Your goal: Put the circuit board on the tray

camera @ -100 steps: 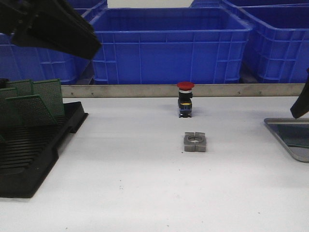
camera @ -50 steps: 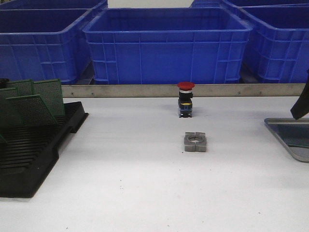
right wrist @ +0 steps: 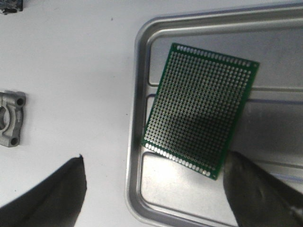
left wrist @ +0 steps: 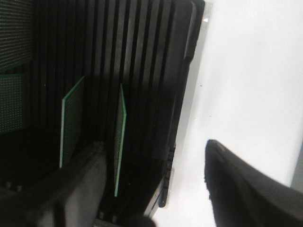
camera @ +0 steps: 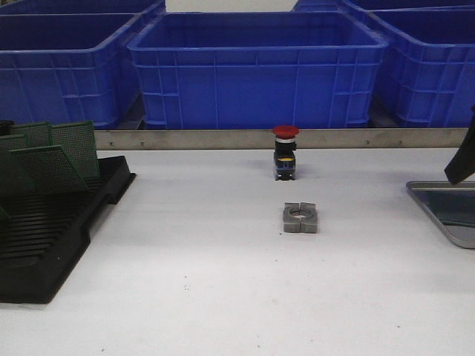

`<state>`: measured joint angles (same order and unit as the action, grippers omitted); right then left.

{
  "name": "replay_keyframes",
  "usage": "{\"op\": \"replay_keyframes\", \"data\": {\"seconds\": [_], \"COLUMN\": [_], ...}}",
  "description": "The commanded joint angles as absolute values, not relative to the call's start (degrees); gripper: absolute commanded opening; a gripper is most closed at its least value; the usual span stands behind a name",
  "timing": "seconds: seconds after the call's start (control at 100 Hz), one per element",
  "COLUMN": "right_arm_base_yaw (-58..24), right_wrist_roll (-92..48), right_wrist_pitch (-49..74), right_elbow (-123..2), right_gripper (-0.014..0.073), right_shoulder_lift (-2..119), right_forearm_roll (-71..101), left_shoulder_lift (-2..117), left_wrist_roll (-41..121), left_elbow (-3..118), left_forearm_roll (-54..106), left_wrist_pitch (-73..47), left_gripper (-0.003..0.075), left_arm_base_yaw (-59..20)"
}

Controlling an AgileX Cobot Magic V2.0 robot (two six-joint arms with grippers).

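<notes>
A green circuit board (right wrist: 201, 109) lies flat in the grey metal tray (right wrist: 137, 142), slightly askew, near one corner. My right gripper (right wrist: 154, 189) hangs above that tray corner, open and empty, one finger over the table and one over the tray. In the front view the tray (camera: 444, 215) sits at the right edge, with a dark part of the right arm (camera: 462, 162) above it. My left gripper (left wrist: 154, 179) is open and empty above the edge of the black slotted rack (left wrist: 142, 56), where more green boards (left wrist: 120, 137) stand in slots.
The black rack (camera: 44, 230) with upright green boards (camera: 70, 152) stands at the left. A red-capped push button (camera: 285, 152) and a grey metal block (camera: 300, 218) sit mid-table. Blue crates (camera: 256, 67) line the back behind a metal rail.
The left arm, at the top left of the front view a second ago, has moved out of that view. The right arm has barely moved.
</notes>
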<state>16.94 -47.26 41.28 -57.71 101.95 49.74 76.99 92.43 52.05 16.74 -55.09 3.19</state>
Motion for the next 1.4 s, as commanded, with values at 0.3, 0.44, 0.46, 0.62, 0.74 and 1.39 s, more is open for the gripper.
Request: {"op": "replay_keyframes", "data": {"seconds": [0.3, 0.44, 0.46, 0.62, 0.74, 1.39], "right_arm_base_yaw": [17.4, 17.4, 17.4, 17.4, 17.4, 8.9], "right_wrist_roll": [-47.8, -47.8, -47.8, -47.8, -47.8, -73.0], "right_wrist_pitch": [42.4, 42.4, 42.4, 42.4, 43.2, 54.2], "right_elbow": [-59.3, -59.3, -59.3, -59.3, -59.3, -59.9], "right_gripper": [0.061, 0.061, 0.061, 0.061, 0.061, 0.061], "right_shoulder_lift": [99.6, 99.6, 99.6, 99.6, 99.2, 83.6], "right_forearm_roll": [51.0, 51.0, 51.0, 51.0, 51.0, 60.3], "left_shoulder_lift": [84.2, 84.7, 84.7, 84.6, 84.5, 84.6], "left_wrist_roll": [91.6, 91.6, 91.6, 91.6, 91.4, 91.8], "left_elbow": [53.3, 53.3, 53.3, 53.6, 56.2, 67.6], "left_forearm_roll": [18.6, 18.6, 18.6, 18.6, 20.2, 54.4], "left_wrist_pitch": [-45.8, -46.1, -46.1, -46.9, -54.1, -61.1], "left_gripper": [0.0377, 0.0159, 0.012, -0.002, -0.002, -0.002], "left_arm_base_yaw": [3.4, 3.4, 3.4, 3.4, 3.1, -10.1]}}
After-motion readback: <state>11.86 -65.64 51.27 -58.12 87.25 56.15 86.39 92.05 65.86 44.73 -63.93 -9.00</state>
